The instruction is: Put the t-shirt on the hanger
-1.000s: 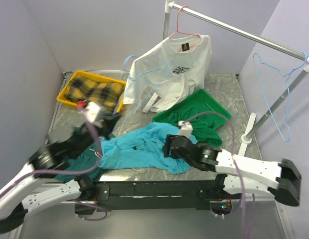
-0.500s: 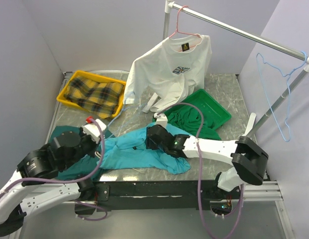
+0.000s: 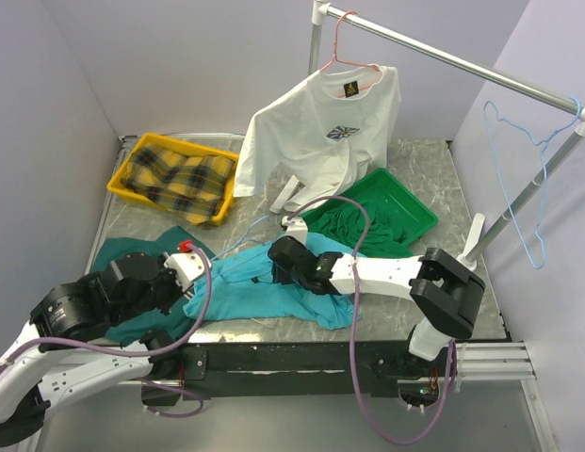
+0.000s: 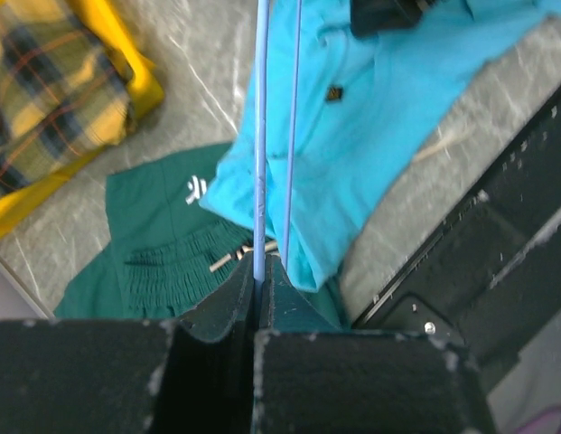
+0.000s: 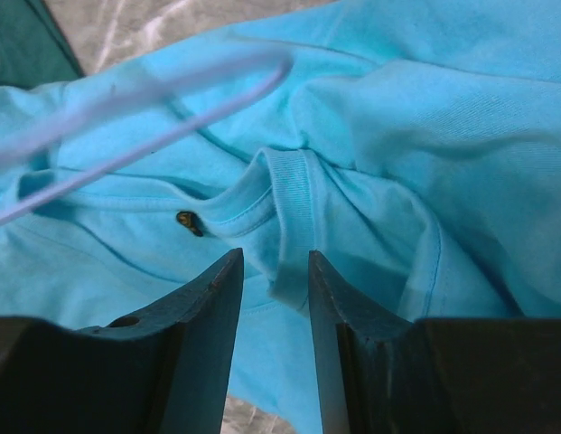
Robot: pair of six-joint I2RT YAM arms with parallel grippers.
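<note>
The step in hand looks like opening the neck so the hanger can be fed in. The t-shirt (image 3: pixel 264 294) lies crumpled on the table (image 3: pixel 433 160) toward 6 o'clock in the top view, close to the near edge. Its left end overlaps a dark green garment (image 3: pixel 132 325).

The left claw (image 4: pixel 259 276) is clamped tight on the hanger (image 4: pixel 260 136). The right claw (image 5: pixel 271 271) straddles the raised fold of the collar (image 5: pixel 294 199), its jaws apart with the ribbed band between them. They do not yet pinch the cloth.

The hanger's long axis runs from the left claw toward 2 o'clock in the top view. Its two wires lie nearly parallel, and its rounded far end lies over the shirt at about 12 o'clock from the collar in the right wrist view.

The shirt's long axis lies roughly 9 to 3 o'clock. The neck sits on its far side, with the dark label (image 5: pixel 186 221) showing inside it.

The next move probably calls for a firm pinch on one layer of the collar only. A small lift would then hold the neck agape while the hanger's end slides in.
</note>
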